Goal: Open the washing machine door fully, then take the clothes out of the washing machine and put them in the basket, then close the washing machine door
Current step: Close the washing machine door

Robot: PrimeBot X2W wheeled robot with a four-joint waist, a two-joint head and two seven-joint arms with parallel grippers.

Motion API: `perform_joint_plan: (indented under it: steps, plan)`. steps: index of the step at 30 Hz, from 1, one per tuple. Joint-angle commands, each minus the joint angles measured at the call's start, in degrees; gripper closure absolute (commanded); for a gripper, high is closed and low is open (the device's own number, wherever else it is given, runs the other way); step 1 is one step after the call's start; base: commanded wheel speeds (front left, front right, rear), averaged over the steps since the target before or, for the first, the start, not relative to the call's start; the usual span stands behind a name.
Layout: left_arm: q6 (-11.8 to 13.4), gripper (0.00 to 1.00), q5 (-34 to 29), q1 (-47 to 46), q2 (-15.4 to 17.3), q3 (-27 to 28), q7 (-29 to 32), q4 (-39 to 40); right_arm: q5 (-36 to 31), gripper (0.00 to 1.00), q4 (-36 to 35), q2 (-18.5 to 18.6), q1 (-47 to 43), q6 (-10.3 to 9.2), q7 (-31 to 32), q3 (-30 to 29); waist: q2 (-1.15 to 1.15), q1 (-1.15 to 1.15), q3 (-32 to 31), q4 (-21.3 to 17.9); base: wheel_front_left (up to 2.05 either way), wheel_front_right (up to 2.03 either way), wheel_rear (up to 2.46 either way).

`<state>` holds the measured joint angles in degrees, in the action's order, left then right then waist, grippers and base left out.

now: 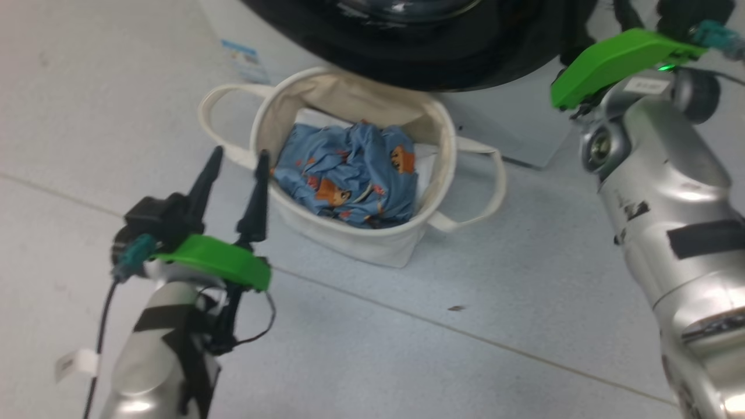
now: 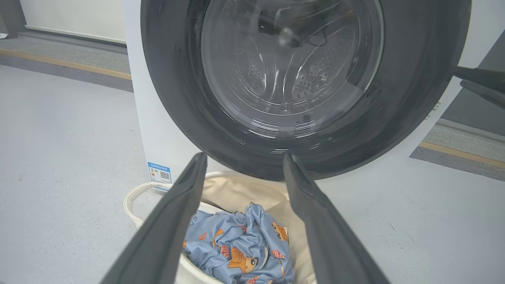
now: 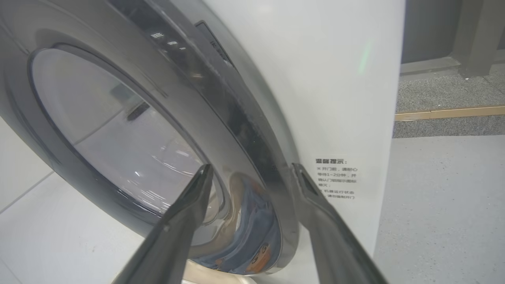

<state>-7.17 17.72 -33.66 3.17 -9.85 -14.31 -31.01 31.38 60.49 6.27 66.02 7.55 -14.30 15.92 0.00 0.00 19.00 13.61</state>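
Looking down from the head view, the clothes (image 1: 349,174) are lying bunched inside the basket (image 1: 361,244). The basket is standing on the floor (image 1: 407,349) just in front of the washing machine (image 3: 335,79), and the lower rim of the washing machine door (image 2: 414,79) is showing right above its far edge. So the unloading is looking done, and by my reading the door closing is the step in hand.

The left hand (image 1: 240,154) is hovering just beside the basket's near-left rim, fingers spread wide and holding nothing. It is sitting higher than the rim, out in front of the door.

The right hand (image 3: 251,167) is the one that matters. Its fingers are spread wide and empty, and the door's shiny outer edge is showing between them, with the machine's white front just beyond. Whether either finger is touching that edge, I cannot tell.

On this side the door is lying close against the machine's front. Whether it is latched or a crack ajar, I cannot tell that either.

The door's face is lying nearly flat to the front, so any finishing push is going to have to run straight in toward the machine. The right hand is much the nearer for that. One worry is a finger getting caught between edge and front.
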Motion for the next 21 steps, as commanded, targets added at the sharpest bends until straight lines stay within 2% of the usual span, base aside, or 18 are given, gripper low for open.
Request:
perform_joint_plan:
  steps: [1, 7, 13, 16, 21]
  plan:
    - [-0.32, 0.0, -0.44, 0.36, 2.62, 2.42, -0.69, 1.39, 0.04, 0.0, -2.46, -1.59, -0.5, -0.06, -0.7, 1.34, 0.0, 0.0, -1.55, -1.68, 0.0, 0.0, 0.0]
    - [-0.32, 0.0, 0.4, 2.84, 6.79, 5.92, -0.69, 1.46, 0.39, 0.0, -7.85, -1.67, -5.77, -0.06, -0.7, 4.95, 0.0, 0.0, -5.6, -6.42, 0.0, 0.0, 0.0]
    - [-0.32, 0.0, 2.88, 5.64, 11.82, 9.11, -0.69, 2.06, 0.63, 0.0, -16.82, 0.65, -14.73, -0.06, -0.7, 7.5, 0.0, 0.0, -9.66, -11.92, 0.0, 0.0, 0.0]
    - [-0.32, 0.0, 3.88, 6.9, 14.52, 10.22, -0.69, 2.11, 0.67, 0.0, -22.21, 3.28, -19.4, -0.06, -0.7, 6.35, 0.0, 0.0, -11.31, -14.37, 0.0, 0.0, 0.0]
    - [-0.32, 0.0, 5.71, 8.18, 18.78, 9.5, -0.69, 2.21, -1.14, 0.0, -30.51, 6.52, -28.16, -0.06, -0.7, 0.8, 0.0, 0.0, -13.21, -17.84, 0.0, 0.0, 0.0]
